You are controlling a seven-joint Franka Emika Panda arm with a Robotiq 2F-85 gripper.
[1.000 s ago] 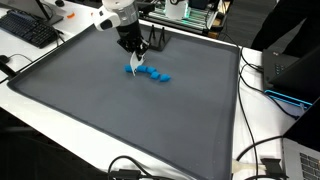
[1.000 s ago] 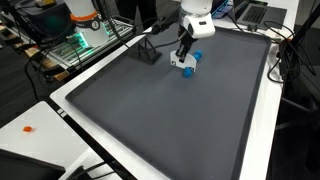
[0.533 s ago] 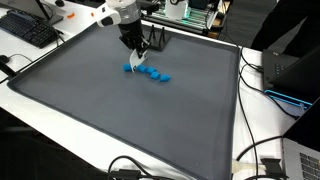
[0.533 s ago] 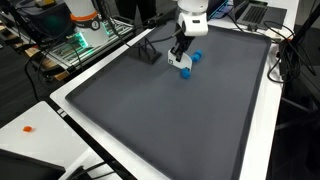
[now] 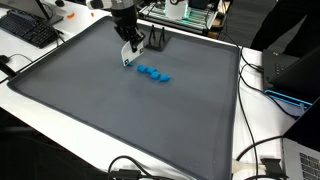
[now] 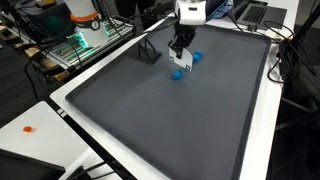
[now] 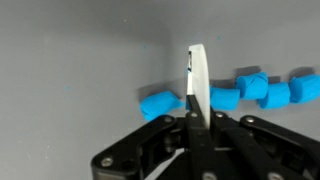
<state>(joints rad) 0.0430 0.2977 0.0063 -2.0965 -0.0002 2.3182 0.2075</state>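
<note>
My gripper (image 5: 129, 48) (image 6: 180, 50) (image 7: 196, 118) is shut on a thin white flat piece (image 7: 196, 75) (image 6: 184, 62) and holds it edge-on, pointing down, a little above the dark grey mat (image 5: 110, 120) (image 6: 170, 120). A row of small blue pieces (image 5: 155, 73) (image 7: 255, 88) lies on the mat just beyond the white piece. One blue piece (image 7: 160, 103) (image 6: 177, 73) lies apart at the end of the row, right under the white piece's tip. More blue shows behind the gripper in an exterior view (image 6: 196, 57).
A black stand (image 5: 160, 40) (image 6: 147, 50) sits at the mat's far edge near the gripper. A keyboard (image 5: 28, 30), cables (image 5: 255, 150) and a laptop (image 5: 300, 160) lie on the white table around the mat. An orange bit (image 6: 28, 128) lies on the table.
The gripper has risen from the blue pieces and moved back towards the mat's far edge, still holding the white piece. The blue pieces stay on the mat.
</note>
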